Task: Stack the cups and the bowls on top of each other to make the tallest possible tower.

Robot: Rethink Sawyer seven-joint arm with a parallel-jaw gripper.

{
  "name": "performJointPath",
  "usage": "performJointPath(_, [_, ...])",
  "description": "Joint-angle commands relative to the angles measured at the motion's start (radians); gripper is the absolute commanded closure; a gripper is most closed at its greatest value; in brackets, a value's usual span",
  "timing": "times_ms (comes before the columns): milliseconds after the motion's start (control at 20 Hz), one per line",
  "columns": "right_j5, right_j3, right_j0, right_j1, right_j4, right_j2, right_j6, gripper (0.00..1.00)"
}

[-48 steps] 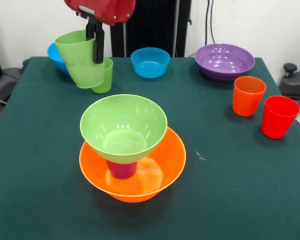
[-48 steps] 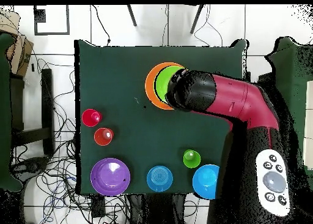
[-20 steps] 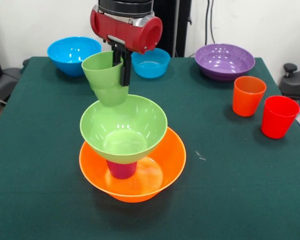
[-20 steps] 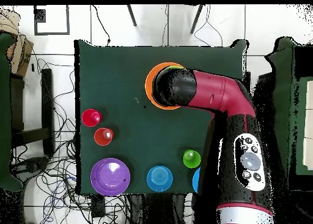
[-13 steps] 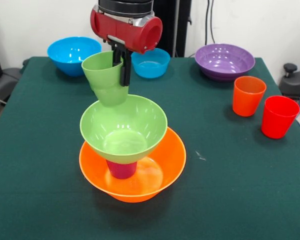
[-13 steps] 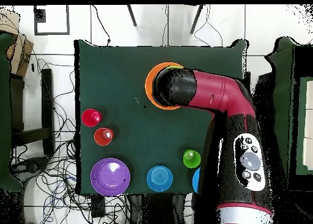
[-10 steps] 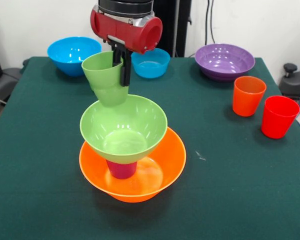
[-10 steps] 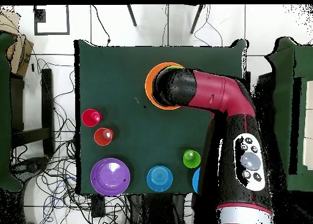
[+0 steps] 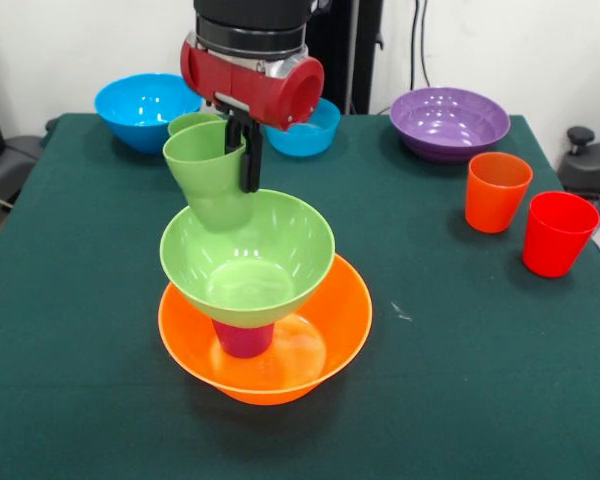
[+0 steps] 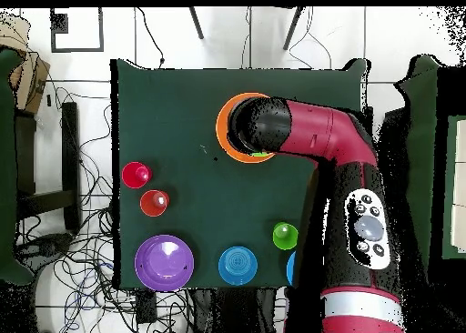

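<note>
The stacked tower of plastic pieces (image 9: 248, 290) blocks the middle of the green-covered table (image 9: 80, 400). Along the far edge stand the large blue plastic bowl (image 9: 145, 108) and the wide purple plastic bowl (image 9: 449, 122). The near table strip and the left side are free.

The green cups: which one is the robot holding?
The green cup above the green bowl; the end effector pinches its rim. The other green cup stands alone on the table behind it, between the blue bowls.
</note>
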Motion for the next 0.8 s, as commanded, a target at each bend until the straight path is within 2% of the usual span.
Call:
performJointPath(50, [-0.040, -0.072, 0.025, 0.046, -0.092, 0.034, -0.062, 1.00])
performJointPath(800, [-0.075, -0.090, 0.060, 0.080, -0.076, 0.002, -0.007, 1.00])
